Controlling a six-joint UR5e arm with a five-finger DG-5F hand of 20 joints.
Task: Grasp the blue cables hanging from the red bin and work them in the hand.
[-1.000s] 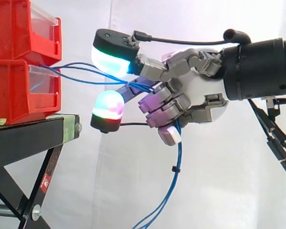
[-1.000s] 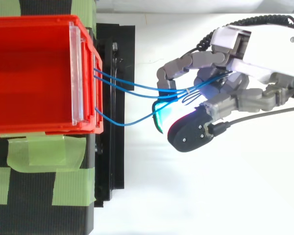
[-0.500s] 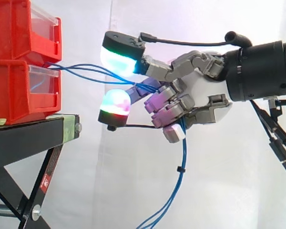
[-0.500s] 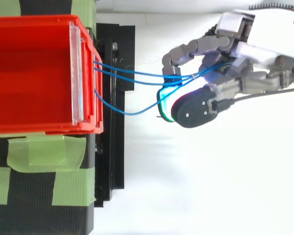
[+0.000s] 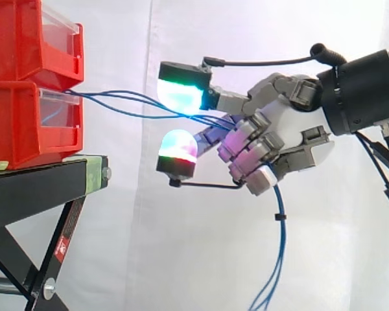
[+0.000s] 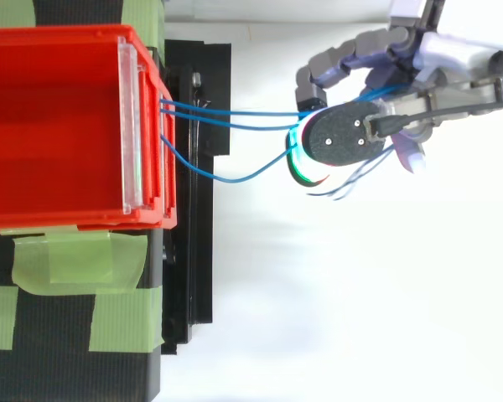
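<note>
Although my curled fingers hide the exact place of contact, my robot hand (image 5: 282, 126) is closed around the blue cables (image 5: 282, 240). In the side view they run in between a cyan-green glowing pad (image 5: 180, 96) above and a pink-red pad (image 5: 178, 148) below. The strands leave the front of the stacked red bins (image 5: 19, 97), at about the place where the upper bin sits on the lower one; from which of the two I cannot tell. They cross the open gap, well clear of the black stand (image 5: 39, 184). Below my fingers the bundle hangs down, and the lower edge of the side view cuts its ends off. From above, the dark back of one pad (image 6: 339, 141) covers the strands, one of which sags in a loose curve, and the frame cuts off my palm. Green tape (image 6: 75, 260) lies beside the bin there.
</note>
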